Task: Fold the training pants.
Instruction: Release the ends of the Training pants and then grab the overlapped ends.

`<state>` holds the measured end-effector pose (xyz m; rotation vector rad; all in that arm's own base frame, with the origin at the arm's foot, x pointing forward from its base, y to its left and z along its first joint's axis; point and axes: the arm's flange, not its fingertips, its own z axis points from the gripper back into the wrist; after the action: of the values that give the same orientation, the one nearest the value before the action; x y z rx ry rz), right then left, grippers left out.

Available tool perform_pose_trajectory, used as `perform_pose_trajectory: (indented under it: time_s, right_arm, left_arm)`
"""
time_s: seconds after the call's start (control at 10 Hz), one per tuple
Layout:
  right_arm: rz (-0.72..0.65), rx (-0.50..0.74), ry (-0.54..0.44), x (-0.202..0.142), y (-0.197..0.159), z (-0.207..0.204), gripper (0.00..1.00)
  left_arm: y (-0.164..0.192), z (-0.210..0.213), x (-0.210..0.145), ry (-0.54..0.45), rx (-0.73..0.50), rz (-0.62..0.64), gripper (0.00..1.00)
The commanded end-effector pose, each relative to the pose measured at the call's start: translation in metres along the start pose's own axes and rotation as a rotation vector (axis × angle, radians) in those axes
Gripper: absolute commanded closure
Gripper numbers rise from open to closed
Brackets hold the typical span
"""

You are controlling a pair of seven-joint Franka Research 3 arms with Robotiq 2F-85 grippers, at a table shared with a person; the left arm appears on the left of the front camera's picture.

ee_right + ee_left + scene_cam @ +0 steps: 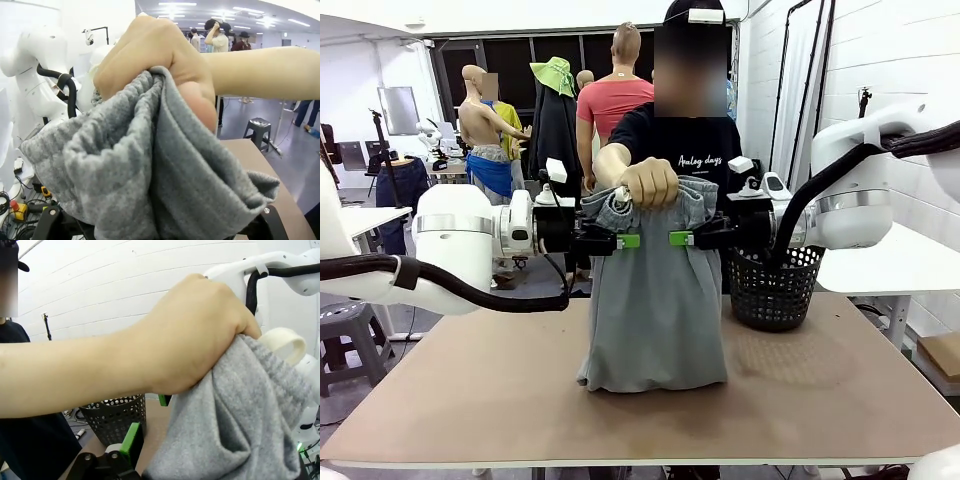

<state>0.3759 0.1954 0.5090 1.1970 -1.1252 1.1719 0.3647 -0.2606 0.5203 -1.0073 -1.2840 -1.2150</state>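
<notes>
You face a tan worktop [840, 390]. Past its right edge a white painted brick wall [905, 70] runs back, with a black garment rail [781, 70] standing against it. A white side table [890, 265] sits just beyond the worktop's far right corner. Off the left edge you see a grey stool [345, 320] and another white table [365, 218]. Dark glazed panels [510, 65] close the far end. In the right wrist view, ceiling strip lights [175, 4] shine over a grey floor [295, 170].

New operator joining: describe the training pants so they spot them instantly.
Above the brown table's middle, a person's hand grips a bunched waistband. Hanging from it to the tabletop are the training pants: light grey cloth, unlike the black mesh basket beside them.
</notes>
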Motion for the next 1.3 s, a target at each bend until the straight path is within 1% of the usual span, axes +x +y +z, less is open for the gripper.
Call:
perform_pose_trajectory:
  time_s: [0.0,0.1,0.2,0.3,0.4,0.5,0.6,0.7,0.8,1.2]
  right_arm:
    - [0.029,-0.028,0.033,0.001,-0.010,-0.004,0.00]
    - [0.015,-0.018,0.025,0.003,-0.010,-0.003,0.00]
    - [-0.001,-0.004,0.028,0.004,-0.011,-0.003,0.14]
    - [-0.015,0.029,0.006,0.005,-0.012,-0.002,0.33]
    - [-0.027,0.045,0.006,0.011,-0.011,0.005,0.53]
    - [-0.026,0.045,0.007,0.011,-0.012,0.005,0.72]
    - [-0.026,0.045,0.007,0.011,-0.012,0.005,0.72]
    - [-0.037,0.064,-0.001,0.013,-0.011,0.009,0.91]
    - [-0.049,0.074,-0.004,0.014,-0.015,0.010,1.00]
    - [-0.052,0.095,0.002,0.015,-0.014,0.009,1.00]
  left_arm:
    - [0.006,-0.017,0.000,-0.023,0.016,-0.013,0.00]
    - [0.008,-0.016,0.001,-0.018,0.044,-0.025,0.00]
    - [0.010,-0.012,0.003,-0.038,0.071,-0.046,0.17]
    - [0.010,-0.007,0.007,-0.052,0.076,-0.077,0.35]
    - [0.010,0.003,0.007,-0.059,0.104,-0.062,0.54]
    - [0.012,0.004,0.007,-0.059,0.103,-0.061,0.73]
    - [0.012,0.004,0.007,-0.059,0.103,-0.061,0.73]
    - [0.010,0.006,0.007,-0.052,0.106,-0.058,0.92]
    - [0.012,0.011,0.008,-0.052,0.112,-0.060,1.00]
    - [0.012,0.005,0.005,-0.012,0.073,-0.051,1.00]
